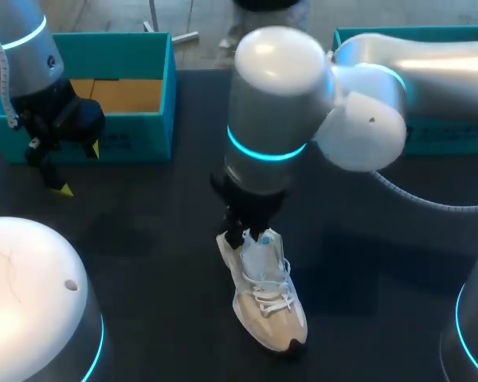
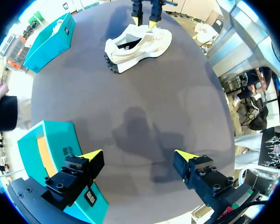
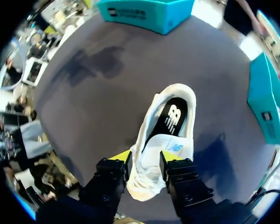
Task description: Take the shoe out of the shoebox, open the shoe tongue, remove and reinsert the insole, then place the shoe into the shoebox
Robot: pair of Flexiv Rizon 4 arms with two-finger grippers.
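Head view shows the shoe (image 1: pixel 264 298) lying mid-table (image 1: pixel 159 263), outside the shoebox (image 1: pixel 119 95), the right gripper (image 1: pixel 251 233) pinching its tongue, the left gripper (image 1: pixel 78 169) spread beside the shoebox.

Right arm (image 1: pixel 279 95) hangs over shoe (image 1: pixel 267 306), blocking top; shoebox (image 1: pixel 135 139) open-topped.

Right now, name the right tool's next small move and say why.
Probably ease the tongue toward the toe: the right tool seems shut on the shoe at its laces, the insole lies inside, and the left tool hangs open by the shoebox.
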